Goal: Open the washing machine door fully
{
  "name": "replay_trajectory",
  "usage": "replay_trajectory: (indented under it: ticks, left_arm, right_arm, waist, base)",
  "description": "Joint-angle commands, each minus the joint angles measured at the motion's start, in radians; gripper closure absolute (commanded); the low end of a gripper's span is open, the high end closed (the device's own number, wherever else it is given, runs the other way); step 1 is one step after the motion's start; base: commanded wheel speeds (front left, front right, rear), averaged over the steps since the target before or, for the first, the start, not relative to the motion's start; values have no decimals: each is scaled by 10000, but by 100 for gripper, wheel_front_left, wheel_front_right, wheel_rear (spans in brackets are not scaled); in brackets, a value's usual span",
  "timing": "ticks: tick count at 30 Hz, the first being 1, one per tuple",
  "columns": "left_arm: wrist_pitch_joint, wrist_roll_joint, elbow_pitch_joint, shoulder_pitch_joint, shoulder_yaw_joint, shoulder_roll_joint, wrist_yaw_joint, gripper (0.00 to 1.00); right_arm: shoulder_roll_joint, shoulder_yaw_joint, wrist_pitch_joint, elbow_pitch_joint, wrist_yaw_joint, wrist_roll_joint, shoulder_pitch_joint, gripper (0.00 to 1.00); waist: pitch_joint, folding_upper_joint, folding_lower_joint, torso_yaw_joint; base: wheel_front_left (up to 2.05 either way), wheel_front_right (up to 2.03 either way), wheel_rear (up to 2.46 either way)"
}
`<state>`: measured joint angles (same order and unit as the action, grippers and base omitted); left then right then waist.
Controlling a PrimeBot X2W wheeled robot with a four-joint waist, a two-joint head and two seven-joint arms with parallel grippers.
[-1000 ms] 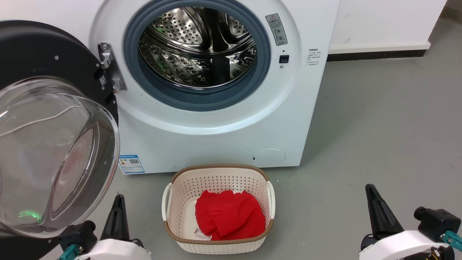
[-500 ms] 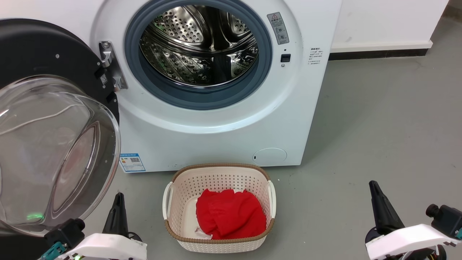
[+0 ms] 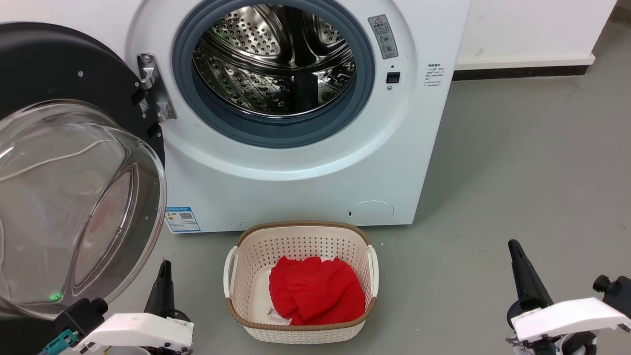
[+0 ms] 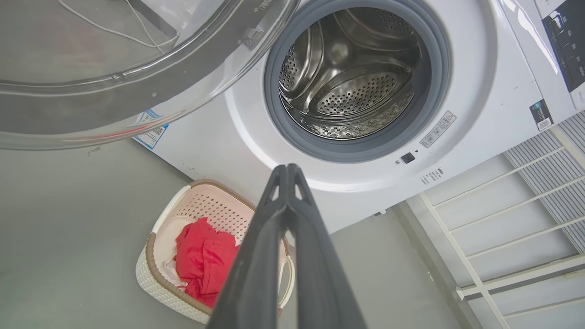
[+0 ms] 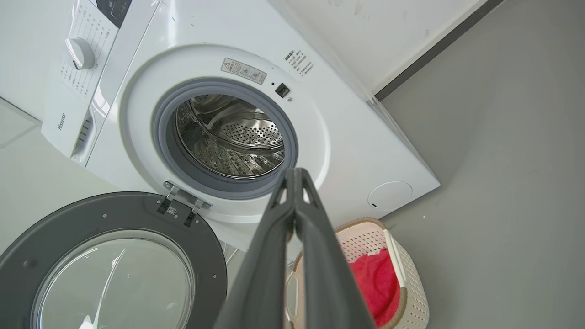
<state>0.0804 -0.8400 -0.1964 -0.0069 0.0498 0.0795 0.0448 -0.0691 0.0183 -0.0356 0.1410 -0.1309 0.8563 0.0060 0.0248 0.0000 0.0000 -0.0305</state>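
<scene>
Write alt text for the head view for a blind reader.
The washing machine door stands wide open at left, baring the steel drum of the washing machine. A cream basket holding red cloth sits on the floor before it, with the left gripper and right gripper shut, low at the corners.

Rt wrist cam: I read "Hisense" on the brand logo (image 5: 61, 122), on the washing machine (image 5: 356, 151) control panel. Grey warning sticker (image 3: 383, 36) w/ red triangle sign, right of drum opening; its txt too small. Blue label sticker (image 3: 182, 219) w/ QR code, lower-left front: unreadable.
</scene>
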Motion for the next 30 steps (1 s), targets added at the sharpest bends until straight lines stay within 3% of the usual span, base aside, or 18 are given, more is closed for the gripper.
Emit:
replay_trajectory:
  ticks: [1,30]
  left_arm:
    - [-113,-422,75,-328,81,-3,97,100]
    - [-919,-3581,-168,-671,339,-125,452,100]
  right_arm:
    - [-87,38,45,-27,0,472,-306,100]
    - [-96,271,541,416,1,3675,-697,100]
  waist:
    - [-7,0,0,8]
    - [-102,0,0,112]
  base:
    - [0,0,0]
    - [0,0,0]
